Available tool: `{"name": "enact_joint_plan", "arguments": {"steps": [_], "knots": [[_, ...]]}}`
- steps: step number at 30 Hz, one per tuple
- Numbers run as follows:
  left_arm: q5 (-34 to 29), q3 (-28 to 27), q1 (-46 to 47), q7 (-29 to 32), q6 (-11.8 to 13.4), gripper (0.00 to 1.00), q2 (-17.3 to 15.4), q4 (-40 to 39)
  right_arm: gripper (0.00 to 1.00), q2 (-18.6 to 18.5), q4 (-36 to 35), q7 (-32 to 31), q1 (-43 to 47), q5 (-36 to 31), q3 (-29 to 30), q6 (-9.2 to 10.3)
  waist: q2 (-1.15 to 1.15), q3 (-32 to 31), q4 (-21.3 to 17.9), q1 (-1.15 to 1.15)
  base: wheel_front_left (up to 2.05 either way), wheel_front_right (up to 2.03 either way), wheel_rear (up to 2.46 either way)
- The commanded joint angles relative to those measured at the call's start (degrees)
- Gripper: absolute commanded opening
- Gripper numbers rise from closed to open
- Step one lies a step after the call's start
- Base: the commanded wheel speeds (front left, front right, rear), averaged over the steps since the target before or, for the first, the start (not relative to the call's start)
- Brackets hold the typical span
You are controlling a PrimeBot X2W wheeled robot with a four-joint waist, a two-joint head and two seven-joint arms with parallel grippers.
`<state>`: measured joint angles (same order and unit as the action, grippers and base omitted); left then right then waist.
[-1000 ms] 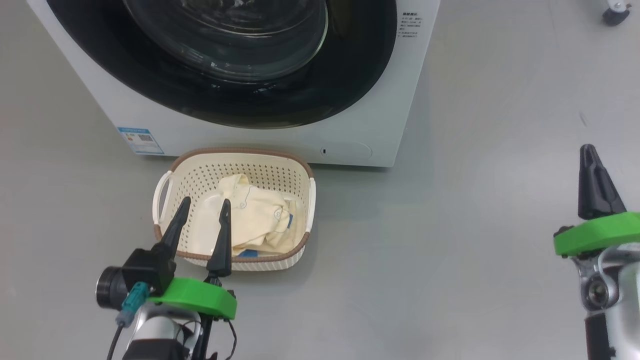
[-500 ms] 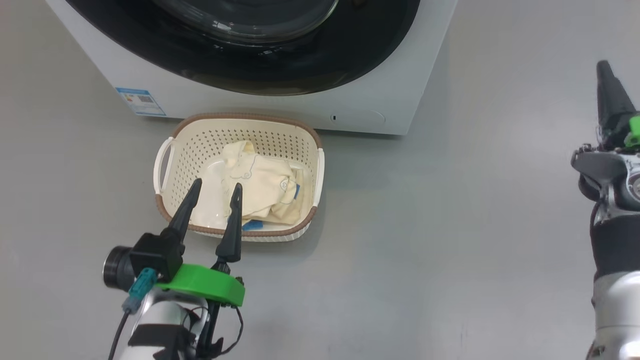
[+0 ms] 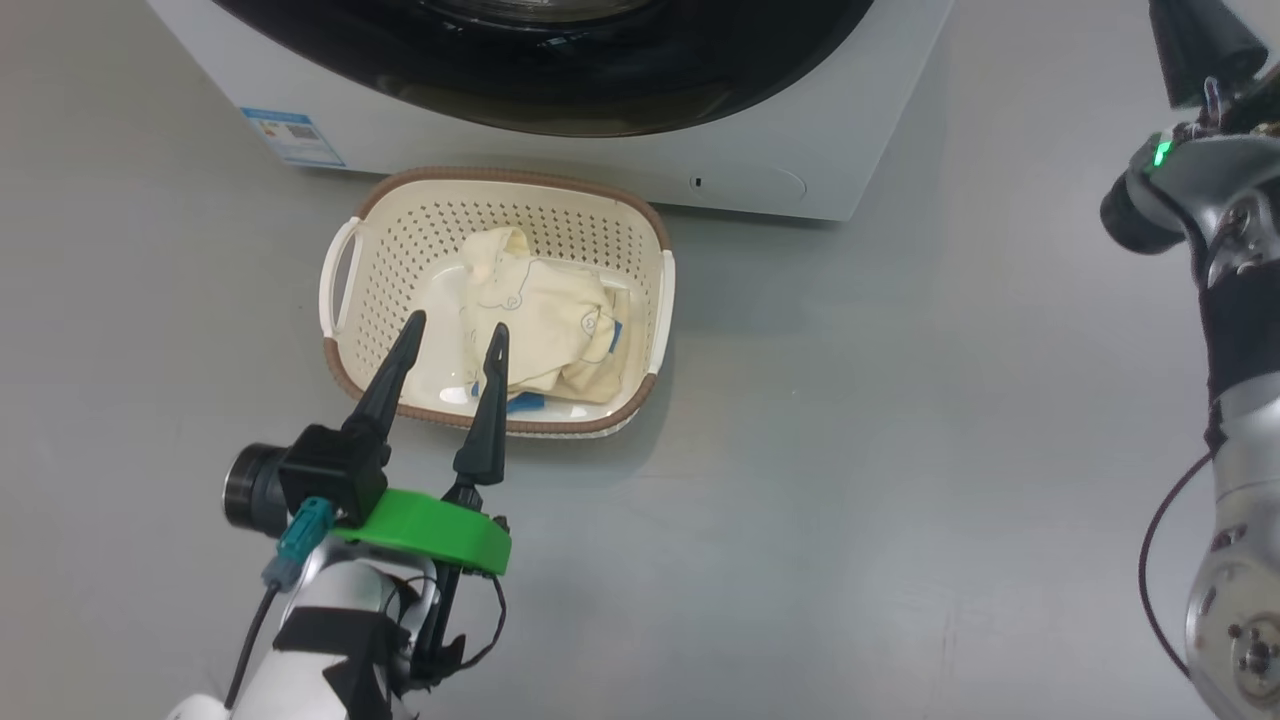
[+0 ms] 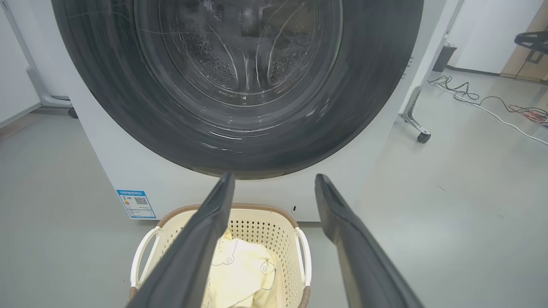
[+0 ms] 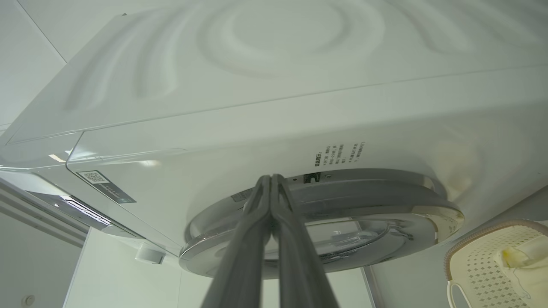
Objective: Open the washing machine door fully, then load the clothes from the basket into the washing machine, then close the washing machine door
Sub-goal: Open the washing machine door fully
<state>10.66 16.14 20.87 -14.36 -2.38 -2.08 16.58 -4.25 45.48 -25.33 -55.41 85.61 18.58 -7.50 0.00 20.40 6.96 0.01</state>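
The white washing machine [image 3: 600,160] stands at the top of the head view, with the washing machine door [image 3: 560,90] lying shut against its front. In front of it on the floor sits the cream basket [image 3: 510,175], holding the pale yellow clothes [image 3: 540,320]. My left gripper [image 3: 457,325] hovers open over the basket's near side, empty. In the left wrist view this gripper [image 4: 274,176] points at the door [image 4: 239,85], with the basket [image 4: 257,231] and clothes [image 4: 244,269] below. My right gripper [image 5: 270,177] is shut and empty, pointing at the door's edge [image 5: 325,222].
Grey floor lies all around. A blue sticker [image 3: 290,135] marks the machine's lower left front. To the machine's right are a wheeled stand leg [image 4: 417,128] and loose cables [image 4: 492,102]. The right wrist view catches the basket [image 5: 483,265] at its lower right.
The head camera has tilted, sliding the machine and basket up the view. My right gripper has moved forward, from level with the basket to level with the machine. The left gripper stays over the basket.
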Motion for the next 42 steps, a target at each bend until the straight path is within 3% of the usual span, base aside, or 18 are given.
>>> {"name": "enact_joint_plan", "arguments": {"steps": [1,15,27,35,42], "knots": [[0.43,-1.23,1.5,-0.63,0.4,1.0,-0.8,-2.04,0.0,-0.41,-1.23,-0.94,-3.71,-0.62,-1.4,0.01,0.0,0.71,0.71,-0.01,0.0,0.0,0.0],[2.77,2.23,3.43,-0.63,2.12,1.0,-0.8,-3.46,0.0,-2.92,12.19,-3.03,-20.24,-8.58,-7.26,0.01,0.0,4.35,6.18,-0.01,0.0,0.0,0.0],[3.79,4.41,4.08,-0.63,3.27,1.0,-0.8,-5.18,0.0,-3.49,19.71,-2.93,-28.82,-13.72,-10.26,0.01,0.0,6.15,9.34,-0.01,0.0,0.0,0.0],[4.42,4.56,4.21,-0.63,3.83,1.0,-0.8,-5.46,0.0,-2.92,22.54,-4.93,-31.03,-15.02,-11.47,0.01,0.0,6.98,9.62,-0.01,0.0,0.0,0.0],[5.0,4.42,4.5,-0.63,4.03,1.0,-0.8,-5.33,0.0,-1.76,20.05,-8.94,-29.08,-13.75,-11.75,0.01,0.0,7.15,8.62,-0.01,0.0,0.0,0.0]]}}
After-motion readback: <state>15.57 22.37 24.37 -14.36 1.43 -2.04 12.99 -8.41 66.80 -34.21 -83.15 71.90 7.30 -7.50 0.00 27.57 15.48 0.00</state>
